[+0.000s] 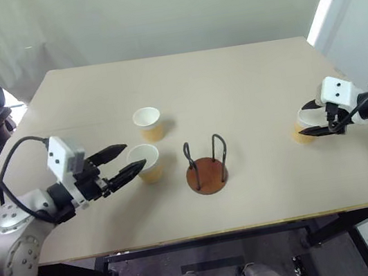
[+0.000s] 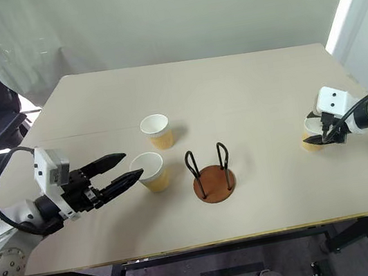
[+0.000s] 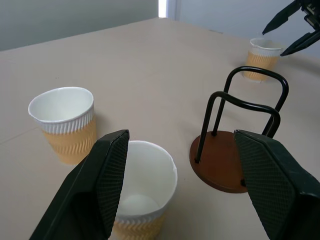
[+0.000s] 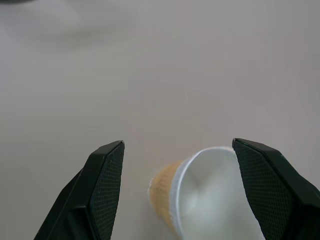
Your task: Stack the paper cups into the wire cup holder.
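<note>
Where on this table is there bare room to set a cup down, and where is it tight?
Free: the far half of the table behind the cups, and the stretch between the wire cup holder and the right-hand cup. Crowded: the two left cups with the open left gripper beside them.

A wire cup holder (image 1: pixel 207 168), made of thin black upright wire loops on a round reddish-brown disc base, is standing empty near the front middle of the counter. Two tan paper cups with white insides and rolled rims are sitting upright to its left, one (image 1: pixel 147 162) just beside it and one (image 1: pixel 148 123) farther back, while a third matching cup (image 2: pixel 312 137) is standing well apart near the right edge.
</note>
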